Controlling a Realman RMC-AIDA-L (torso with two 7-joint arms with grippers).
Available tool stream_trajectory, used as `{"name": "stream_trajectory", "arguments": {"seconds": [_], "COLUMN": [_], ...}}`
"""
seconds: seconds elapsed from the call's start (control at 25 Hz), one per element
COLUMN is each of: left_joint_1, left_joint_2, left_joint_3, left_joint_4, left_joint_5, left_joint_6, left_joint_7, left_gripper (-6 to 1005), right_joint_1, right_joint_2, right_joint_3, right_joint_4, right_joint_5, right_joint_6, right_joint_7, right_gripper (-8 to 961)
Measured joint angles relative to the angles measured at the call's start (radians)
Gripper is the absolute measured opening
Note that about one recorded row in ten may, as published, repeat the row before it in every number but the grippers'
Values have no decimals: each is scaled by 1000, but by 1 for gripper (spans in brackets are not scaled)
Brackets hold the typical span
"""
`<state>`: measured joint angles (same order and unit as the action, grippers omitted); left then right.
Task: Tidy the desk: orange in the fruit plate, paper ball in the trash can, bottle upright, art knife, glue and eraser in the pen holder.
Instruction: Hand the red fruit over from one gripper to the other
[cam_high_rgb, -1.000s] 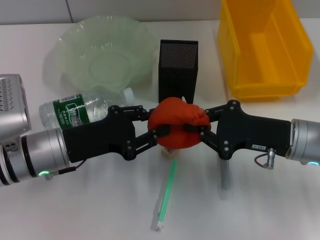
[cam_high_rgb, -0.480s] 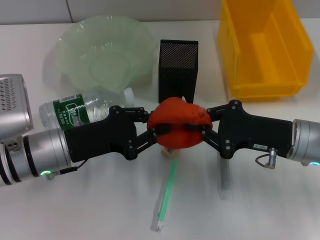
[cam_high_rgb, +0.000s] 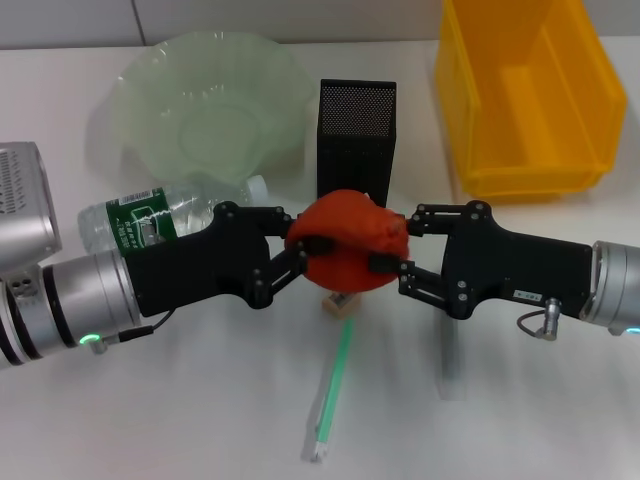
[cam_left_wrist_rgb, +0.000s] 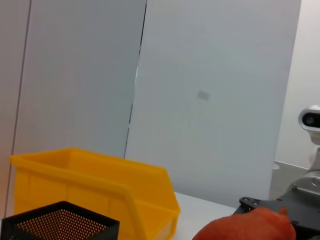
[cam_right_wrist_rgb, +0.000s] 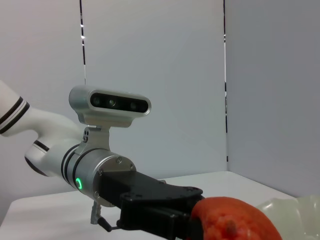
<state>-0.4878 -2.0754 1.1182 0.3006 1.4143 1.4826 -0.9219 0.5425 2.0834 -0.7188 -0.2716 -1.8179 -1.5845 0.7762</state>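
Head view, orange (cam_high_rgb: 345, 242): red-orange fruit held above the counter (cam_high_rgb: 200, 420), in front of the pen holder, between both grippers.
Left gripper (cam_high_rgb: 303, 258): black fingers closed against the left side of the orange; arm reaches in from the left edge.
Right gripper (cam_high_rgb: 390, 252): black fingers nearly closed on the orange's right side, just starting to open.
Pen holder (cam_high_rgb: 356, 140): tall black mesh box, upright, directly behind the orange; its lower front is hidden by the fruit.
Fruit plate (cam_high_rgb: 215, 110): pale-green ruffled bowl at rear left, beside the pen holder, well apart from the orange.
Trash can (cam_high_rgb: 530, 95): yellow bin at rear right, to the right of the pen holder.
Bottle (cam_high_rgb: 150, 222): lying on its side at the left, green label up, white cap (cam_high_rgb: 257, 187) pointing toward the pen holder; partly covered by the left arm.
Eraser (cam_high_rgb: 338, 304): small beige block on the counter just below the orange.
Green stick (cam_high_rgb: 330, 395): thin green-and-clear item lying on the counter in front of the eraser; type cannot be told.
Grey item (cam_high_rgb: 450, 365): slim object on the counter under the right gripper, too blurred to identify.
Left wrist view: orange (cam_left_wrist_rgb: 245, 226), trash can (cam_left_wrist_rgb: 90, 192) and pen holder (cam_left_wrist_rgb: 57, 222) visible.
Right wrist view: orange (cam_right_wrist_rgb: 232, 222) against the left gripper's black fingers (cam_right_wrist_rgb: 165, 212).
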Motion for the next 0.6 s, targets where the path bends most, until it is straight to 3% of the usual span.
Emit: {"name": "stream_trajectory", "arguments": {"seconds": [0.04, 0.12, 0.32, 0.6], "left_joint_1": [0, 0, 4, 14], "left_joint_2": [0, 1, 3, 4], "left_joint_3": [0, 0, -1, -2], "left_joint_4": [0, 0, 0, 0], "left_joint_5": [-1, -3, -23, -108], "left_joint_6": [0, -1, -13, -39], "left_joint_7": [0, 0, 0, 1], "left_gripper": [187, 168, 139, 115], "right_joint_1": [0, -2, -13, -46], "right_joint_2": [0, 0, 0, -3], "right_joint_3": [0, 6, 21, 27], "right_joint_4": [0, -2, -9, -10], "right_joint_5": [0, 2, 20, 65], "right_joint_6": [0, 0, 0, 1], "right_joint_7": [0, -1, -3, -4], "right_gripper": [153, 389, 588, 742]}}
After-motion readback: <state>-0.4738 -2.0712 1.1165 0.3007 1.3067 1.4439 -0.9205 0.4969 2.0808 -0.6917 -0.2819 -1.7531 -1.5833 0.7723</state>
